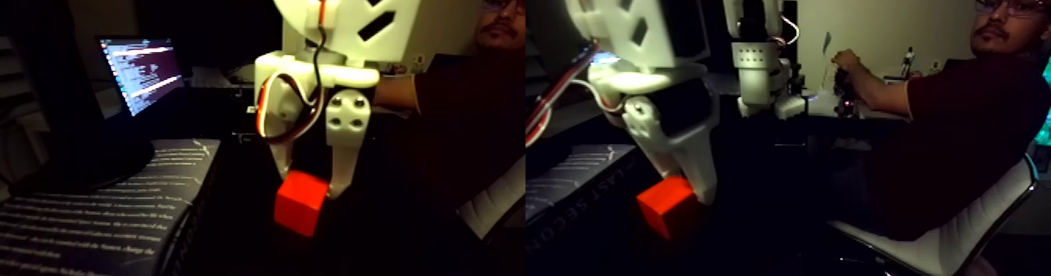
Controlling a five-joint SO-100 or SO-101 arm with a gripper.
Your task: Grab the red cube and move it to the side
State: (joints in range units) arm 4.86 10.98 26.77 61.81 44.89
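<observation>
Two near-equal halves sit side by side in the fixed view.

Left half first: white gripper (313, 184) reaching down from above, jaws clamped on the red cube (301, 203), one finger against each side face. Cube just right of a dark printed book (102, 216), with a lit laptop screen (145, 72) further back. Sits tilted, one lower corner pointing down and toward the camera. Equal edges, so no long axis to speak of. Cannot tell whether it touches the dark table beneath or hangs clear of it.

Right half next: cube low and left of centre, one finger pressed along its right face. Behind, a person (954, 130) seated on a white chair (962, 240), hand near a second white arm (758, 68).

Judged as grasp made, carry step in hand. Next move likely calls for a steady squeeze, a lift clear of the surface if needed, then a swing sideways away from the book and a set-down before opening.
</observation>
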